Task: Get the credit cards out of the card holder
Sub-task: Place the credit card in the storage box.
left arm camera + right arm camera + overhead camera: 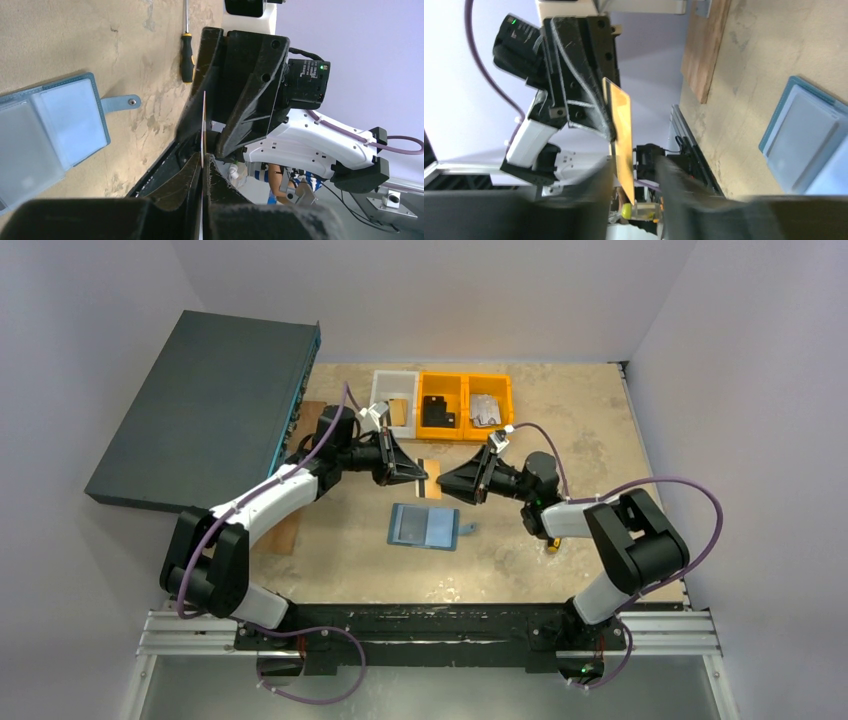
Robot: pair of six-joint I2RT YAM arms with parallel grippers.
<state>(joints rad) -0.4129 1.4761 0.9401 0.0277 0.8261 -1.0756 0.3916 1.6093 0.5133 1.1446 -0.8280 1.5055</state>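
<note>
The card holder (425,526) lies open and flat on the table, pale blue pockets up; it also shows in the left wrist view (50,125) and the right wrist view (809,140). A gold-tan credit card (428,480) hangs in the air above it, between the two grippers. My left gripper (204,162) is shut on one end of this card (204,125), seen edge-on. My right gripper (634,165) stands open around the card's other end (621,130), with a gap beside it. One other credit card shows, in the white bin.
A large dark teal box (210,410) leans at the back left. Orange bins (465,405) and a white bin (395,400) stand at the back. A wooden board (290,530) lies left, a screwdriver (552,543) right of the holder.
</note>
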